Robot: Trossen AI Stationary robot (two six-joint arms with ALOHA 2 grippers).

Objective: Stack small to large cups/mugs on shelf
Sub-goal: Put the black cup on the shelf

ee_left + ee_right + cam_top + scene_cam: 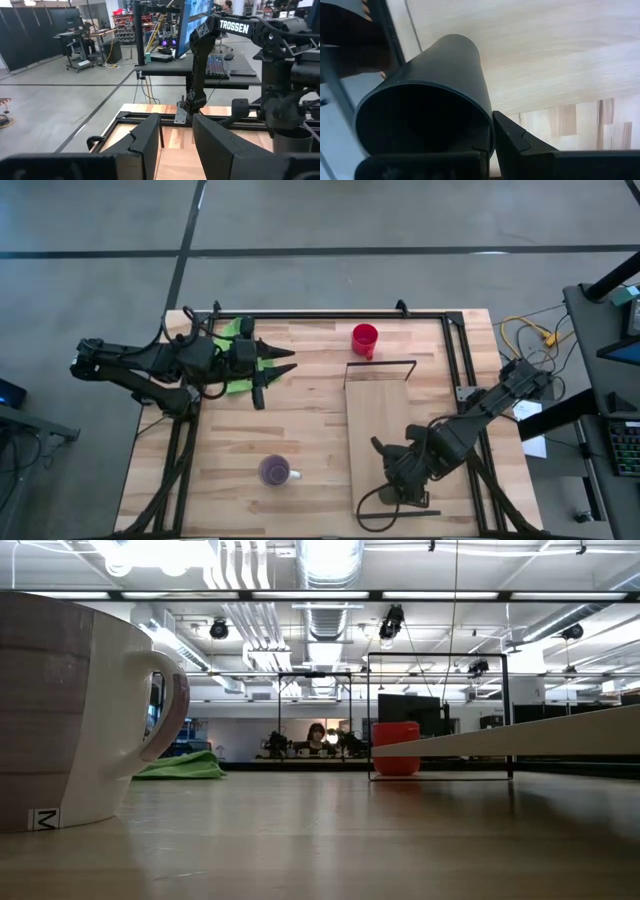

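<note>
The red cup [365, 338] stands on the table beyond the shelf's far end and also shows in the low view [396, 748]. The purple cup with a pale handle [276, 471] stands on the table left of the shelf, close up in the low view [70, 710]. The light wood shelf [378, 415] lies on the table's right half. My right gripper [393, 467] is shut on the black cup [427, 95] over the shelf's near end. My left gripper [288, 361] is open and empty at the far left, by the green cloth. My right gripper holds the black cup by its wall at the rim [489, 131]. One finger [520, 142] lies outside the wall; the other is lost in the dark inside. The fingers come from above. The cup tilts, mouth up, over the shelf board; whether its base touches the board, I cannot tell.
A green cloth [232, 355] lies under my left arm at the far left. A black frame [330, 315] runs along the table's far and right edges. The shelf's thin wire frame [380, 364] stands at its far end. Bare tabletop lies between the purple cup and the cloth.
</note>
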